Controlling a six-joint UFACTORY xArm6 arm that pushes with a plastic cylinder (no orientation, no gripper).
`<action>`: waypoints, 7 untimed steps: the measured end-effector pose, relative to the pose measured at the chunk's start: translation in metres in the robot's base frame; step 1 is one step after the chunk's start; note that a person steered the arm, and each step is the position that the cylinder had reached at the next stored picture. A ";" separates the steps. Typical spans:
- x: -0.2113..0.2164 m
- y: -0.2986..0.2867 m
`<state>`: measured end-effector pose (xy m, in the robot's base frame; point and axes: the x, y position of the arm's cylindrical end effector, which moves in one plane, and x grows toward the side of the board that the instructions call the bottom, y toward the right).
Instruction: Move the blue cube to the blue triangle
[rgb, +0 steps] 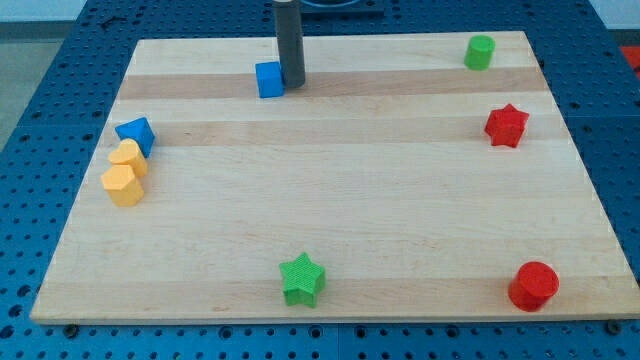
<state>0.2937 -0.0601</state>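
The blue cube (269, 79) sits near the view's top, left of centre on the wooden board (330, 200). My tip (292, 82) stands right against the cube's right side. The blue triangle (135, 133) lies at the view's left edge of the board, below and left of the cube, just above the yellow blocks.
Two yellow blocks (125, 174) lie together just below the blue triangle. A green cylinder (479, 52) is at the top right, a red star (506, 125) below it, a red cylinder (533, 286) at the bottom right, a green star (302, 280) at the bottom centre.
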 end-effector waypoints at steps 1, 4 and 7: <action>0.000 -0.010; 0.000 -0.118; -0.029 -0.120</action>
<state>0.2643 -0.1803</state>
